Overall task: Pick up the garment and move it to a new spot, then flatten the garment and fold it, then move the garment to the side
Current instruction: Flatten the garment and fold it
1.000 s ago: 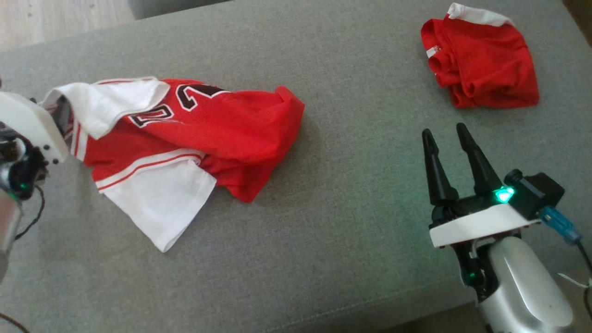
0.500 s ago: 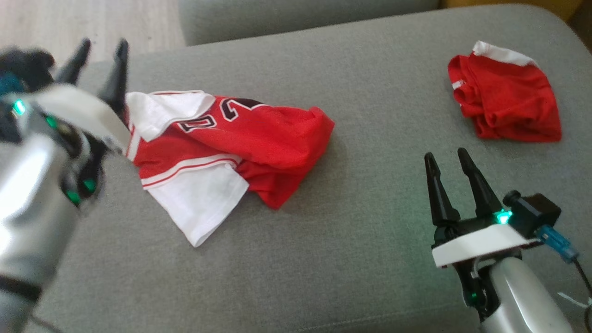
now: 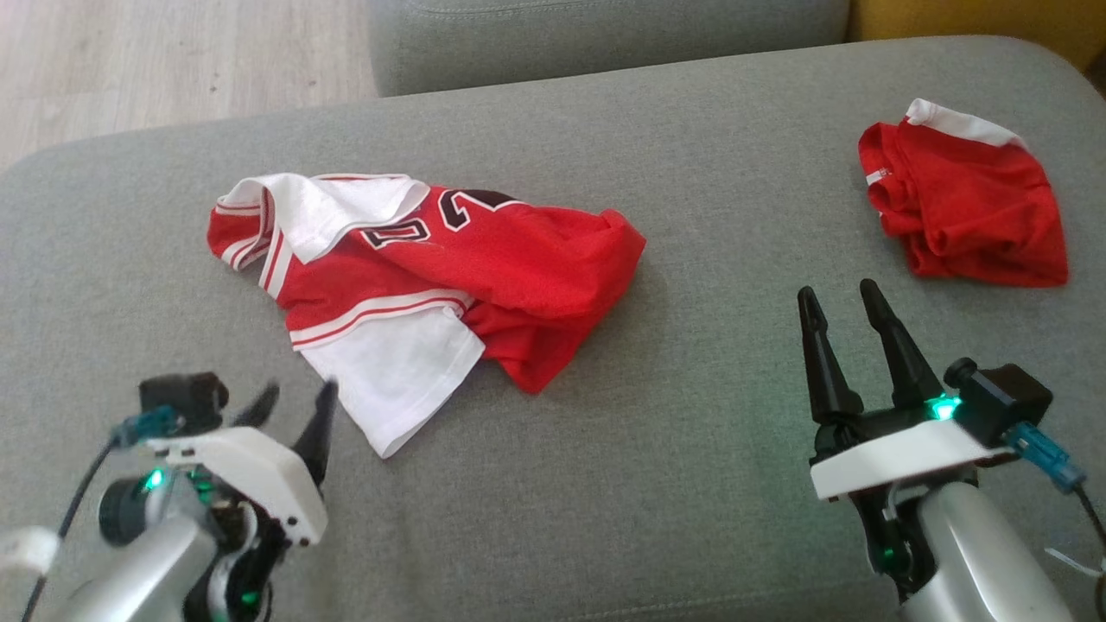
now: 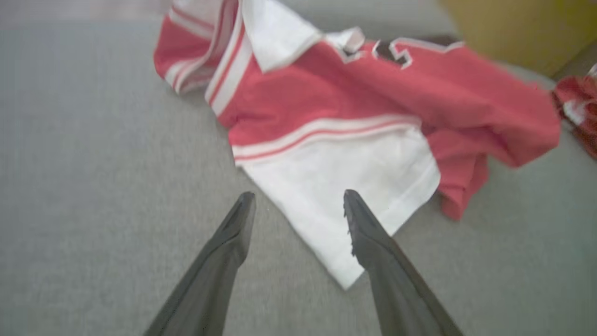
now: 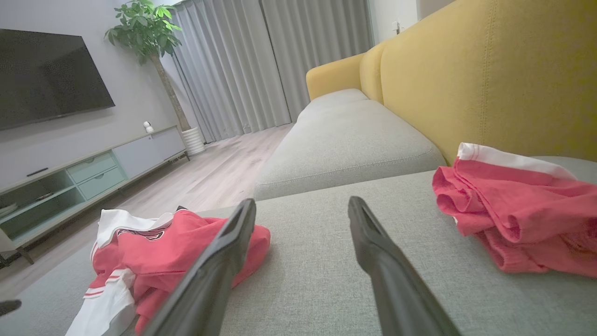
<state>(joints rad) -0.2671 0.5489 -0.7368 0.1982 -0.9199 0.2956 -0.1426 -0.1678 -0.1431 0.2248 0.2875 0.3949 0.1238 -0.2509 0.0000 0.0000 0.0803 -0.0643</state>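
The garment (image 3: 415, 276) is a red and white jersey with dark numbers, lying crumpled on the grey sofa cushion (image 3: 691, 216) left of centre. Its white sleeve points toward my left gripper (image 3: 294, 404), which stands open near the front left, just short of that sleeve and holding nothing. In the left wrist view the garment (image 4: 350, 107) spreads beyond the open left gripper (image 4: 298, 198). My right gripper (image 3: 836, 295) is open and empty at the front right, well clear of the jersey. The right wrist view has the garment (image 5: 163, 247) at lower left of the right gripper (image 5: 302, 205).
A second red garment (image 3: 963, 216) lies bunched at the cushion's far right corner, also seen as the red bundle (image 5: 513, 210). A yellow sofa back (image 5: 489, 70) rises behind it. Another grey cushion (image 3: 605, 34) and wooden floor (image 3: 130, 60) lie beyond.
My left gripper has come away from the garment's left edge and dropped to the near left, open. The head camera has shifted. The right gripper kept still.
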